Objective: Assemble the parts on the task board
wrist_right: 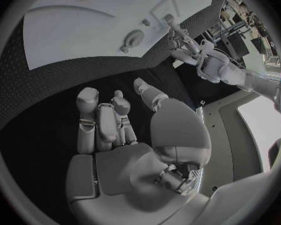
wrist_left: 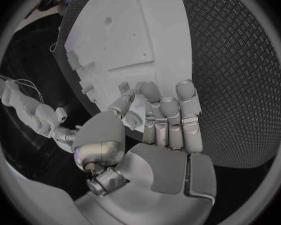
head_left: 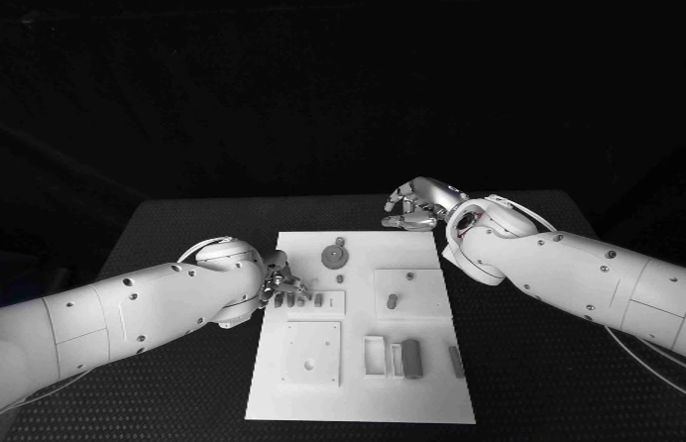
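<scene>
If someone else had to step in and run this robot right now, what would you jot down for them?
Left hand: thumb and finger nearly closed around a small grey peg, at the left edge of the task board, by a small raised block.
Right hand: holds nothing, fingers loosely curled, over the black table just past the board's far right corner.
Parts: a round gear-like part lies near the far edge; grey bar parts lie near the front right.
Done: nothing that I can confirm.
Left: pick up the loose parts and seat them.

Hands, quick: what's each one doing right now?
Left hand: nearly closed around a small peg at the task board's edge.
Right hand: open, beyond the board, empty.
</scene>
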### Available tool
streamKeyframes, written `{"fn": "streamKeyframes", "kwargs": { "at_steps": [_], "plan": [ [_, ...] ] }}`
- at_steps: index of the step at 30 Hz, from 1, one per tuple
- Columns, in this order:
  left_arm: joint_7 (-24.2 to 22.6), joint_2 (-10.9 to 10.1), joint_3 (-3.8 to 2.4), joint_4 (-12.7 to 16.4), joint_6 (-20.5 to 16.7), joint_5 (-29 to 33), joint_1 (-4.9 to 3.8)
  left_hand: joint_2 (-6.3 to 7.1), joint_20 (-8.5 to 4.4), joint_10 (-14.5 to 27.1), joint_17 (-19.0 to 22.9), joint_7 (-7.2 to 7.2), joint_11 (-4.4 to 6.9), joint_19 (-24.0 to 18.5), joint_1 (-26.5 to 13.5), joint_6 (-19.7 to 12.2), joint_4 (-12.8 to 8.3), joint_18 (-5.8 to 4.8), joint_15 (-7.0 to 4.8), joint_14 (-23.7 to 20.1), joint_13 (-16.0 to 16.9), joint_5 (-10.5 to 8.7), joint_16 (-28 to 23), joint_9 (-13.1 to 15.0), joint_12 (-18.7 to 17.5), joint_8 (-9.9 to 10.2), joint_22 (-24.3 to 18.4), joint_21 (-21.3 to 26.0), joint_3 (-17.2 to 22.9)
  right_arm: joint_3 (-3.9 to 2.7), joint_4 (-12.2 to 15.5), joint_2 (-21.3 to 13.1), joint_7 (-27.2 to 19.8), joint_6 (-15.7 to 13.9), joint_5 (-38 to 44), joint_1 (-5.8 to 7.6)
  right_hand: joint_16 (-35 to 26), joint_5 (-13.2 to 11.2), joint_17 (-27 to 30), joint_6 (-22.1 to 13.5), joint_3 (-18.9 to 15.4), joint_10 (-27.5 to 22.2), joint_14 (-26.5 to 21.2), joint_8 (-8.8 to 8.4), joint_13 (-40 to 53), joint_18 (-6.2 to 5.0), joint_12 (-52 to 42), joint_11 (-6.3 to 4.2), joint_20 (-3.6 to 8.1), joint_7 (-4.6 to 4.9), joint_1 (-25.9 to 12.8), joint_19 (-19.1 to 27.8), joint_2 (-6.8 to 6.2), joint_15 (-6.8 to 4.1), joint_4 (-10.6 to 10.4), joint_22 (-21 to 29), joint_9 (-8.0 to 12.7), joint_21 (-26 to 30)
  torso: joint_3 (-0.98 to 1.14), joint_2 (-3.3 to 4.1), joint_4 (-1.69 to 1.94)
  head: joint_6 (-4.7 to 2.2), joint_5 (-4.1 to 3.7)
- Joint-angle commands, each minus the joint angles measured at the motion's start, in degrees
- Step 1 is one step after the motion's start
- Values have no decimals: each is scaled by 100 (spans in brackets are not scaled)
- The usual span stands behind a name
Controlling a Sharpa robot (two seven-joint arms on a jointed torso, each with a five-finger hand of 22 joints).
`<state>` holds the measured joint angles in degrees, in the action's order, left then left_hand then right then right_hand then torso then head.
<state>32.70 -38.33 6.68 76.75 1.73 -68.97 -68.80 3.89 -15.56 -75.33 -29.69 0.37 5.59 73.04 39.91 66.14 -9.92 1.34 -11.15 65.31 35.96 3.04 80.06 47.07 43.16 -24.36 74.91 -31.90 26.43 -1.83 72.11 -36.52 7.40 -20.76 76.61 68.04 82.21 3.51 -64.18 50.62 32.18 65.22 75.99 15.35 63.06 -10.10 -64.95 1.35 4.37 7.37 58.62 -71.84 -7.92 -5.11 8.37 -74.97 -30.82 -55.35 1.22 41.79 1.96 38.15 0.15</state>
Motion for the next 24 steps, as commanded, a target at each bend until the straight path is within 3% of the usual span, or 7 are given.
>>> {"fn": "streamKeyframes", "kwargs": {
  "at_steps": [1,2,3,8,14,15,24],
  "plan": [
    [-382,-42,-5,-35,-433,1010,-4,22,-6,104,26,52,-52,-58,-4,-83,-12,56,22,-72,-16,-24,-55,-12,-44,43,51,44,40,-2,-2,-6,-12,61,14,-3,-21,7,-1,-8,-22,-45,-37,-19,-8,-490,24,-11,36,39,-18,-14,12,12,-17,-96,-8,21,0,-1,0,-3,-12],
    [-457,-57,-6,-54,-499,1280,-5,22,-6,104,26,52,-52,-58,-4,-83,-12,56,22,-72,-16,-24,-55,-12,-44,43,51,44,40,-2,-8,-4,-12,61,14,-3,-22,7,0,-8,-22,-45,-38,-20,-8,-490,24,-11,36,40,-19,-14,12,12,-18,-96,-8,21,0,-1,0,-3,-12],
    [-571,-71,-6,-74,-553,1497,-7,36,70,684,140,275,-219,-447,125,-988,-145,10,228,-461,-145,7,-332,-191,-372,527,-24,274,151,-2,-11,-7,-12,62,14,-3,-21,7,-2,-9,-22,-45,-37,-20,-8,-490,24,-11,36,40,-19,-14,11,12,-18,-96,-9,21,0,-1,0,-3,-12],
    [-1025,-118,-44,-133,-885,2136,-15,57,511,1266,414,713,-698,-1166,177,-1473,-308,-78,665,-1106,-350,-29,-874,-387,-765,830,-304,840,220,-1,-26,-18,-8,65,14,-3,-21,7,-4,-9,-22,-45,-36,-20,-8,-490,24,-11,36,40,-19,-14,11,13,-19,-96,-9,21,4,-1,2,-13,-23],
    [-1859,-115,-74,-303,-1145,2734,-27,138,1055,2132,820,999,-1172,-1890,240,-2168,-456,-61,1218,-1864,-818,-26,-1664,-688,-1515,1185,-777,1579,344,-1,-33,-17,-12,70,14,-3,-20,7,-6,-10,-22,-45,-35,-21,-8,-490,23,-11,36,40,-20,-14,11,13,-19,-96,-9,21,4,1,0,-15,-24],
    [-1938,-110,-78,-327,-1310,2647,-27,118,1137,2391,879,902,-1297,-1904,318,-2390,-486,-10,1294,-1866,-950,-22,-1779,-749,-1723,1273,-862,1666,397,-1,-37,-15,-12,70,14,-3,-20,7,-6,-10,-22,-45,-34,-21,-8,-490,23,-11,36,40,-20,-14,11,13,-20,-96,-9,21,4,0,0,-19,-24],
    [-2594,-14,-80,-396,-1821,1426,-28,248,1418,2541,1100,992,-1452,-2107,1446,-2248,-652,62,1554,-2038,-1332,18,-2323,-822,-2032,1028,-1156,2044,674,-1,-85,4,-19,78,10,-4,-21,7,-3,-14,-22,-45,-36,-24,-8,-490,23,-10,36,41,-20,-15,10,13,-20,-96,-8,22,8,-1,2,-22,-20]
  ]
}}
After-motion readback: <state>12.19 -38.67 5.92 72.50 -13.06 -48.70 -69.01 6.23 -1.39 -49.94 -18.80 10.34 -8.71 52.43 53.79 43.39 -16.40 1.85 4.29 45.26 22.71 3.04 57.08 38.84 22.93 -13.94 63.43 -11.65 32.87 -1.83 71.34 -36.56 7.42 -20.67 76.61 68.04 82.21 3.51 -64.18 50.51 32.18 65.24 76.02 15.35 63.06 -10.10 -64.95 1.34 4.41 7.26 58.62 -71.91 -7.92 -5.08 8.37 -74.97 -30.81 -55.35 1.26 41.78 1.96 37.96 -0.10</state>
